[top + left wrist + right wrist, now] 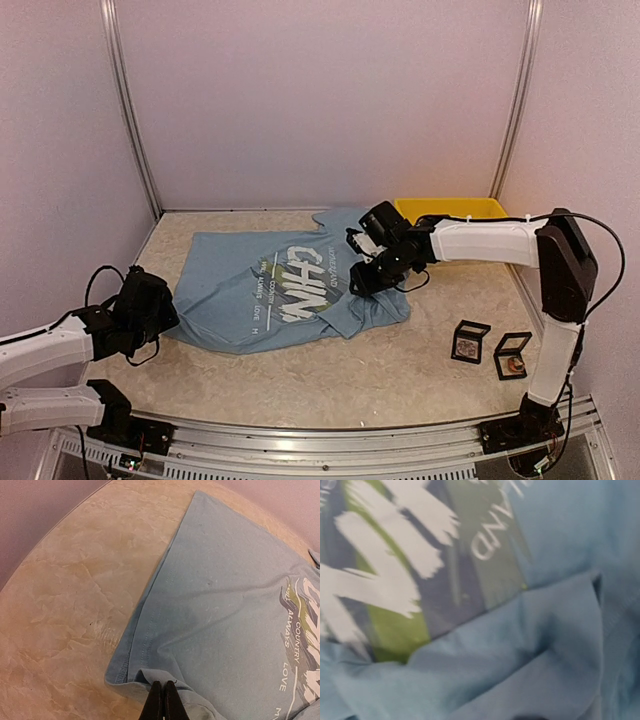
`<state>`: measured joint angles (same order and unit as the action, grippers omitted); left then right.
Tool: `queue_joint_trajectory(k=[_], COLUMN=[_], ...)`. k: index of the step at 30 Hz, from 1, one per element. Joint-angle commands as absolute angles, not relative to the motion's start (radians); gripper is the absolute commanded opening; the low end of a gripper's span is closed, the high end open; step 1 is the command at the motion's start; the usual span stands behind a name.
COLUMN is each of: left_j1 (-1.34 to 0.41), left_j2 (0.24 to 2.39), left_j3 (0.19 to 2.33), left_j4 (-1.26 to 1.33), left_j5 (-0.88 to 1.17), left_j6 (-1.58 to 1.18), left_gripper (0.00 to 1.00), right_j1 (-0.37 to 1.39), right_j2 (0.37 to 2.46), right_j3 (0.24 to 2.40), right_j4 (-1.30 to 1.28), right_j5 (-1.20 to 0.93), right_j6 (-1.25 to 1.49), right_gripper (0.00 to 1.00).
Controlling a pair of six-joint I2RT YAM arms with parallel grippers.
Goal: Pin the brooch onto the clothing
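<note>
Fingers (156, 702) of my left gripper (163, 685) sit together, clamped on the shirt's (250, 290) near-left hem, presumably to anchor it while it lies spread mid-table. My right gripper (362, 270) hovers over the bunched right side beside the print; I cannot tell whether its fingers stand apart. Bare table (330, 380) gives room nearer me. Two cases (470, 340) sit well right, with a bin (450, 208) behind.

Blurred in right wrist view, T-shirt (555, 645) lettering; cut by bottom edge, left end effector (163, 684); too small to tell, contents of boxes (470, 341).
</note>
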<state>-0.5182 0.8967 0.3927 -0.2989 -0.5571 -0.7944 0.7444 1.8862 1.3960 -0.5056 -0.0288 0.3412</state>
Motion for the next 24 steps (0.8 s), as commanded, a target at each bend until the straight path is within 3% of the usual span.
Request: queue_joint_trajectory(k=[1,7,10,21,24], left_j1=[-0.523,-0.522,-0.522,-0.519,-0.519], left_j2=[0.895,0.888,0.888,0.887,0.880], left_j3=[0.383,0.377,0.380,0.384,0.381], left_j4=[-0.278,-0.279,-0.279,-0.280,-0.285], left_j5=[-0.570,-0.576,-0.582,-0.583,-0.582], left_j6=[-0.770,-0.765,-0.761,-0.756,-0.763], left_gripper=[0.00,0.00,0.00,0.00,0.00], right_j1=[0.736,0.736,0.735,0.737,0.735], right_j2=[1.930,1.946,1.943,1.975,1.983], right_j3=[1.441,1.434,1.410,1.381,1.379], right_j4=[-0.542,-0.569,-0.545,-0.539,-0.536], right_j5=[-0.008,0.037,-0.031,-0.075,-0.061], right_j6=[0.407,0.418,0.424,0.439,0.435], right_gripper=[0.47,0.49,0.37,0.35,0.25])
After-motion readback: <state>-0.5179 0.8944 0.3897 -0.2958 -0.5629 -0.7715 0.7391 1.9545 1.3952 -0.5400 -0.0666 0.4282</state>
